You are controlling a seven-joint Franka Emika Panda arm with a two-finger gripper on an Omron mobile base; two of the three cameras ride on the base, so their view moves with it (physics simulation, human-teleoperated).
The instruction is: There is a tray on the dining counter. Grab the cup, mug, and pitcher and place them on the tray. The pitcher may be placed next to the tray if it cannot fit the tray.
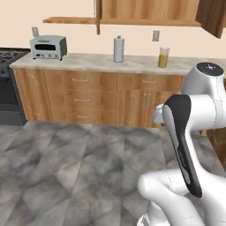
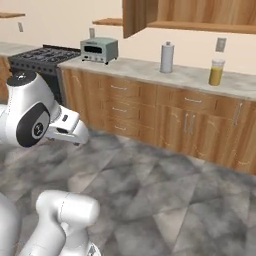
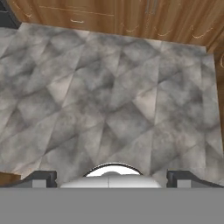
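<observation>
Pitcher sits untouched on the far worktop; your claw is spread wide, empty, so nothing is done.

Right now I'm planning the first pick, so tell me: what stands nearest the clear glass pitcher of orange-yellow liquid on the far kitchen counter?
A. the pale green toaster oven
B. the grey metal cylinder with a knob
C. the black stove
B: the grey metal cylinder stands just left of the pitcher on the counter, while the toaster oven sits much farther left.
</observation>
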